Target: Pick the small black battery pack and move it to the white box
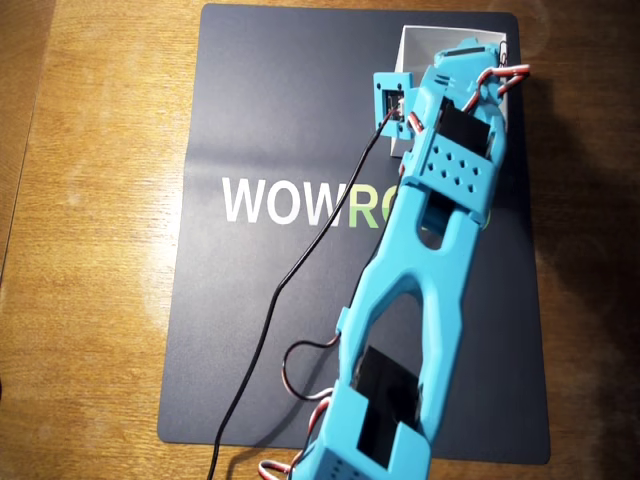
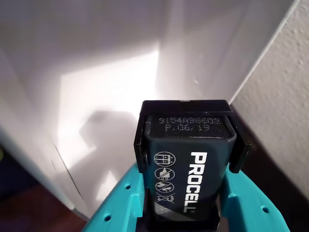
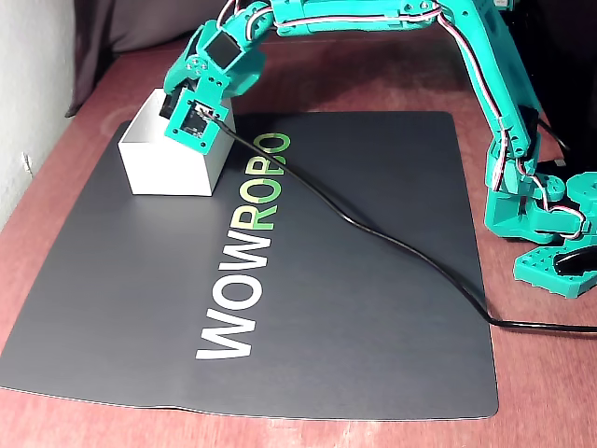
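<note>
Gripper (image 2: 186, 193): we see it pinching the small black battery pack (image 2: 186, 164).
Place: above the white box (image 3: 168, 168).

- A dark grey mat (image 3: 373, 308) lies flat on the wooden table (image 1: 90, 300), which shows around it in the overhead view.
- "WOWROBO" lettering (image 3: 244, 271) is printed on the mat, the first letters white, the last letters green.
- A thin black cable (image 3: 392, 245) trails across the mat in the fixed view, over the lettering and off its right edge.
</note>
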Available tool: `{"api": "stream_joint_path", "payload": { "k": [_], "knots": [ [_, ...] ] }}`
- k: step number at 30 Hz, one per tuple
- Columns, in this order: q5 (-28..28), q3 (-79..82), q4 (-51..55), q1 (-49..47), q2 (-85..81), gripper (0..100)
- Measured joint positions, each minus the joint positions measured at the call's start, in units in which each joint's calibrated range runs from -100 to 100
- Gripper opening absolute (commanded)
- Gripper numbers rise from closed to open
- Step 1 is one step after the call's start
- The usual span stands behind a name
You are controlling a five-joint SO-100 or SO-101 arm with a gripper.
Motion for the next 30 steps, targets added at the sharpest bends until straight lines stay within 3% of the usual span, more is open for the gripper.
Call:
{"api": "stream_joint_path", "payload": {
  "k": [30],
  "knots": [
    [0.21, -1.36, 6.45, -0.12, 1.86, 17]
  ]
}}
